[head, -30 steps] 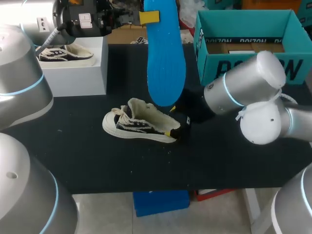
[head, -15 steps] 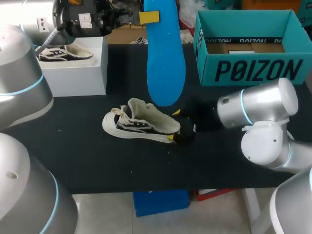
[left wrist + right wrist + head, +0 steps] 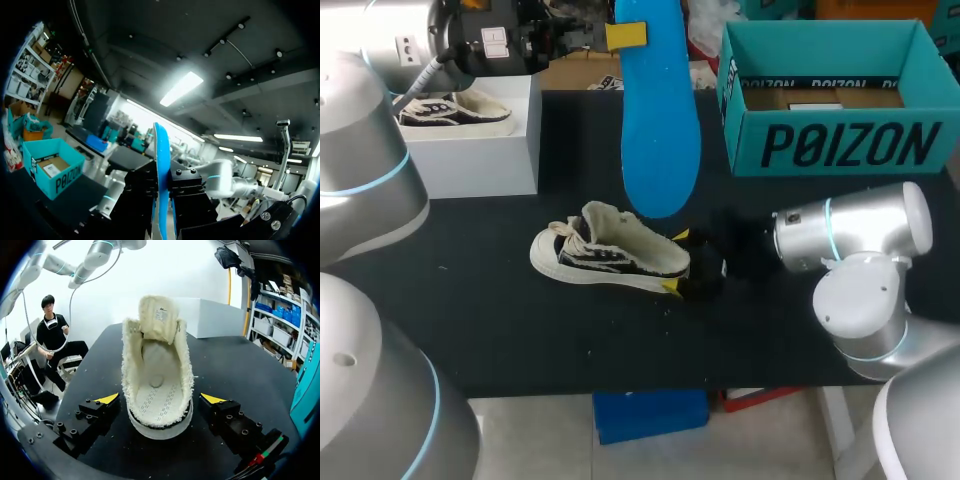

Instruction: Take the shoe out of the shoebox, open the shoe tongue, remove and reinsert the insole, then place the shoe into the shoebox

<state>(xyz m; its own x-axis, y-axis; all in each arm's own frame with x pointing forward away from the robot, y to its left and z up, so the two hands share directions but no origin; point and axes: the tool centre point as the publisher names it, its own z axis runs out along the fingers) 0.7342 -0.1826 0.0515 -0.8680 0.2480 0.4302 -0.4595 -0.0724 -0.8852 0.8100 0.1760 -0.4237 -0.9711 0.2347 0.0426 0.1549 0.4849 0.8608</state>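
Black tabletop point(image 3: 520, 330), and the right gripper point(image 3: 677, 261) has been drawn back slightly, fingers spread either side of the mid-table shoe point(image 3: 610, 255), heel untouched. The blue insole point(image 3: 660, 130) is kept pinched aloft by the left gripper point(image 3: 162, 200); reinsertion is judged next. Little inside the shoebox point(image 3: 840, 145) can be made out.

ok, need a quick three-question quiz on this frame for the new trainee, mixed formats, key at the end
1. Which gripper holds the blue insole?
2. True or false: the shoe lies inside the teal shoebox.
3. The right gripper is: A) shut on the shoe's heel; B) open, with the heel between its fingers; C) above the teal shoebox.
Key: 1. The left gripper, holding it upright above the table. 2. False, it lies on the table. 3. B.
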